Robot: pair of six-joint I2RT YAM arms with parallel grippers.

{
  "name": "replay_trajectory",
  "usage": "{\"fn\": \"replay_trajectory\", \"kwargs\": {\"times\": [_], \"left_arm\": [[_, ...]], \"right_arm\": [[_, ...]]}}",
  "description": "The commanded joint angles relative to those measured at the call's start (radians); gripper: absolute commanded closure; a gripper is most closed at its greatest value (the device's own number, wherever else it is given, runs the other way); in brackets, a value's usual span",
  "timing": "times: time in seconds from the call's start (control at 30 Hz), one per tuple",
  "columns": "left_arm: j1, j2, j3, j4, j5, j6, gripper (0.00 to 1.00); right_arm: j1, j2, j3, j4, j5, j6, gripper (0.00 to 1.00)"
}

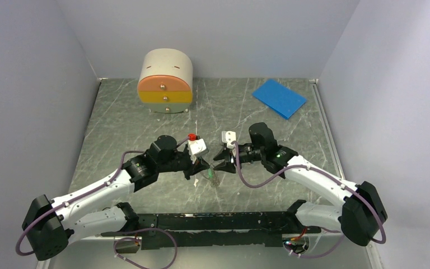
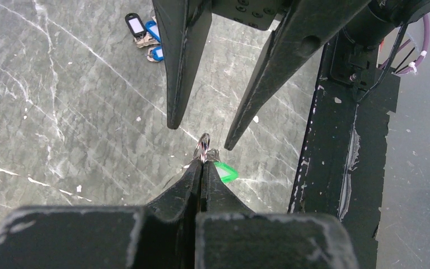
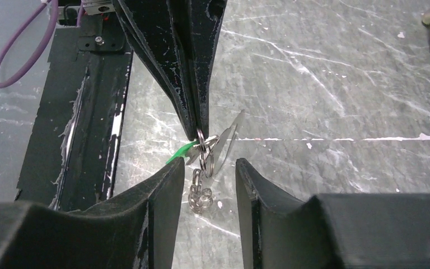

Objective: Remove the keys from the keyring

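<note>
My left gripper is shut on the keyring and holds it well above the table. In the right wrist view the keyring hangs from those shut fingers, with a short chain dangling below. The keys, a bright green tag with a silvery blade, hang from the ring; the tag also peeks out beside the left fingers. My right gripper is open, its jaws either side of the ring and chain without touching them. From above, the two grippers meet over the keys.
Blue and black tags lie on the table farther off. A round drawer box stands at the back left and a blue pad at the back right. The black base rail runs along the near edge.
</note>
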Motion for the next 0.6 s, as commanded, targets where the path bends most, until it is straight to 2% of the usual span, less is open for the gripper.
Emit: {"fn": "replay_trajectory", "kwargs": {"times": [0.0,0.23,0.57], "left_arm": [[0.002,-0.006,0.033,0.034,0.029,0.011,0.98],[0.001,-0.009,0.033,0.028,0.023,0.01,0.98],[0.001,-0.035,0.029,0.027,0.016,-0.005,0.97]], "right_arm": [[0.003,0.017,0.0,0.071,-0.06,-0.019,0.61],[0.002,0.025,-0.017,0.077,-0.069,-0.025,0.82],[0.003,0.002,-0.041,0.076,-0.064,-0.029,0.82]]}}
